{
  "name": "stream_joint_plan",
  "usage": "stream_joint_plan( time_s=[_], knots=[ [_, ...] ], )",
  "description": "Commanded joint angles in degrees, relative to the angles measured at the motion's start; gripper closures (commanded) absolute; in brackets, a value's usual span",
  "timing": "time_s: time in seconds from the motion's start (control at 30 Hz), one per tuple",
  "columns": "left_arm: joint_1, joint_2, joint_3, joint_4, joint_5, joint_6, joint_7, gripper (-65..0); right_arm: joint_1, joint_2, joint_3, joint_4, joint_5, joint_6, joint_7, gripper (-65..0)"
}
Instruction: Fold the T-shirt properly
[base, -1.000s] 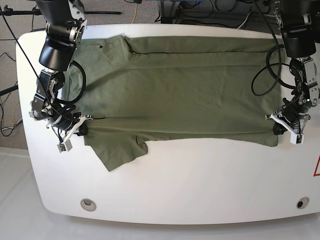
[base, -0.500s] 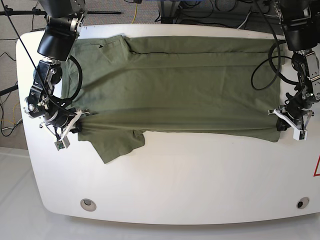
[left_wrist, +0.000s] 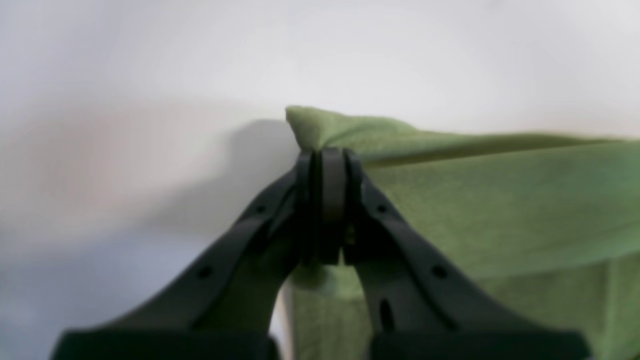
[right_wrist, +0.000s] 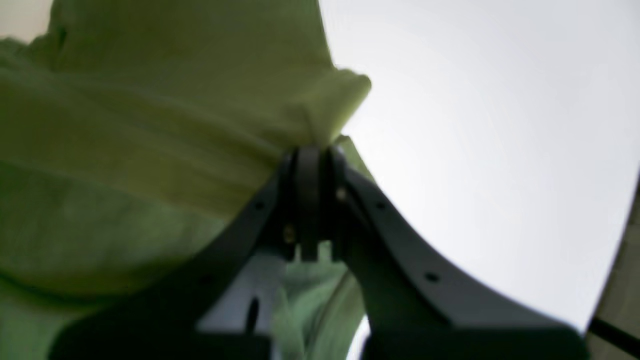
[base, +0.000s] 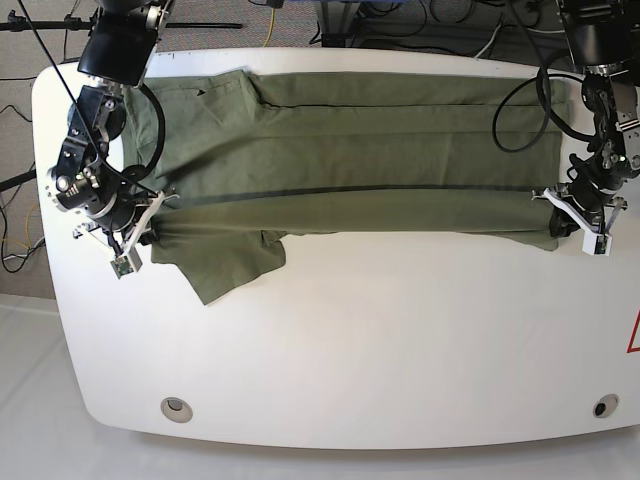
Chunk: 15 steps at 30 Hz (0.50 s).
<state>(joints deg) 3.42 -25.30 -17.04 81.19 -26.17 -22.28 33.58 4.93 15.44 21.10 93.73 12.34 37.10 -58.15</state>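
Both arms pinching the near folded edge of the T-shirt (base: 350, 150), one at each end.

T-shirt lies spread lengthwise across the far half of the white worktop (base: 350, 340), a sleeve trailing toward the near side at the base view's left. Left gripper (left_wrist: 324, 165): fingers (left_wrist: 334, 200) pressed together, clamped on a raised corner of green cloth at the base view's right end. Right gripper (right_wrist: 312, 160): fingers (right_wrist: 306, 200) likewise clamped on bunched cloth at the opposite end. A dark crease runs straight between the two grips.
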Motion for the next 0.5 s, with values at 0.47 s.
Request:
stream_joint_plan(
  time_s=[0.47],
  knots=[
    [9.92,-2.69,-3.16,13.19,-6.64,-0.62,1.50,0.0,-8.88,1.44,1.19,15.71,0.14,0.50,-5.33,-0.1]
  ],
)
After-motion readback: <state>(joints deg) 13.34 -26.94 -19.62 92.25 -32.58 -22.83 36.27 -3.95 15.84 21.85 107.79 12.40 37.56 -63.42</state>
